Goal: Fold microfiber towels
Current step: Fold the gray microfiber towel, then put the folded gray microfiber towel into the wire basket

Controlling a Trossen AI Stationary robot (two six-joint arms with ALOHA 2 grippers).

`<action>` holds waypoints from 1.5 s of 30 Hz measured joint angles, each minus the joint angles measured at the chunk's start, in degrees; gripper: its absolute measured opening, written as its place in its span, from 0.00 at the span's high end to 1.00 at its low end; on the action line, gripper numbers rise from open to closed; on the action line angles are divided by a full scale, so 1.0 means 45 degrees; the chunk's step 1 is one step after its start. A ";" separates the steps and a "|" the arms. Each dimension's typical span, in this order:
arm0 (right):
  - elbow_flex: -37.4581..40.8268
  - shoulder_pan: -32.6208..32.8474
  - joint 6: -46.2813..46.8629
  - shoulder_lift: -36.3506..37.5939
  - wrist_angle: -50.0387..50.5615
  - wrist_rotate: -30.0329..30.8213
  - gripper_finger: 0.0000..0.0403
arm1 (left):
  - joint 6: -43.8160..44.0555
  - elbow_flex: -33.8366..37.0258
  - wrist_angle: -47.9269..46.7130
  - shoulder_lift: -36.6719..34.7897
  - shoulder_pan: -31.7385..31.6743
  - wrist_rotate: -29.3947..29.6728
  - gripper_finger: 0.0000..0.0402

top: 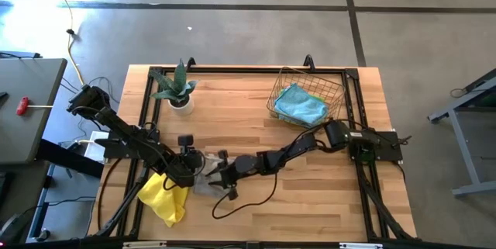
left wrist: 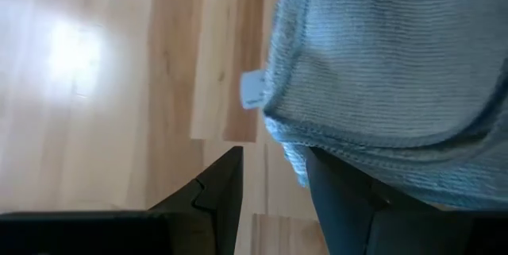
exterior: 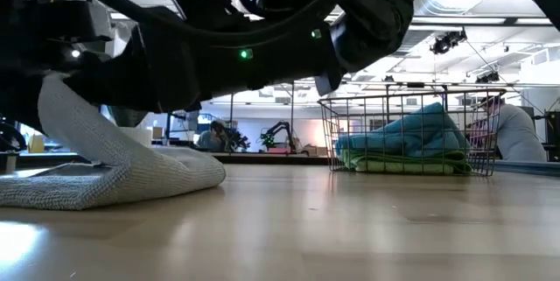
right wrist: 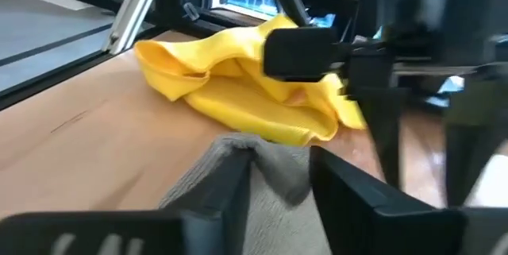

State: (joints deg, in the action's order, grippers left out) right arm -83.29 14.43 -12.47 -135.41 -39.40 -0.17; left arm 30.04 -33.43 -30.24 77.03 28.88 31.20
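Both my arms reach low over the near-left part of the table (top: 310, 195), stretched out almost flat and meeting over the grey towel (top: 205, 181). My left arm comes in from the far left edge and runs down and to the right, ending with my left hand (top: 191, 173) at the towel's left side. In the left wrist view the two dark fingers (left wrist: 218, 195) of that hand stand a little apart with the hemmed edge of the grey towel (left wrist: 381, 80) coming down between them; whether they actually pinch it I cannot tell. My right arm starts at its base on the right side of the table and lies extended to the left, wrist low, with my right hand (top: 221, 173) at the towel's right side. In the right wrist view its fingers (right wrist: 230, 187) are parted with a raised fold of the grey towel (right wrist: 274, 168) standing up between them, so that hand looks open around the cloth and not clamped on it. From table height the grey towel (exterior: 122, 163) lies partly flat, with one part pulled upward under the arms. The yellow towel (top: 165, 196) sits crumpled just to the left, near the table's near edge. Far right, the wire basket (top: 306, 98) holds a light blue towel (top: 299, 104) on top of a green one (exterior: 411, 163).
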 joint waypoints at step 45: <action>0.0013 0.1267 0.7370 0.3541 1.7546 0.2248 0.56 | -0.0053 -0.1846 -0.0258 -0.0476 0.0911 -0.0646 0.67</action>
State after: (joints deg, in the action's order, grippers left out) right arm -83.23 20.13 20.70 -119.48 39.55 9.94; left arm 29.80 -41.74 -31.40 74.89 32.99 28.29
